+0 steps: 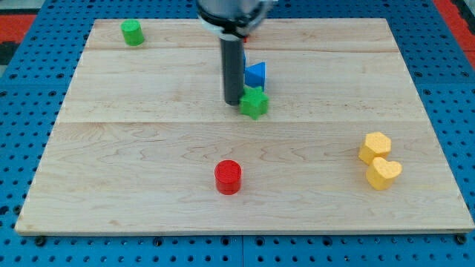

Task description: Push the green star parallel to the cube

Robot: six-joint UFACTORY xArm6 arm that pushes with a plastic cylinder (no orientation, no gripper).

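The green star (pixel 254 102) lies a little above the board's middle. A blue triangular block (pixel 256 74) sits just above it, almost touching, partly hidden by the rod. My tip (pixel 233 101) rests on the board right at the star's left side, touching or nearly touching it. The dark rod rises from there to the view's top.
A green cylinder (pixel 133 33) stands at the top left corner. A red cylinder (pixel 228 177) stands below the middle. A yellow hexagon (pixel 375 147) and a yellow heart (pixel 384 173) sit together at the right. The wooden board (pixel 111 148) lies on a blue pegboard.
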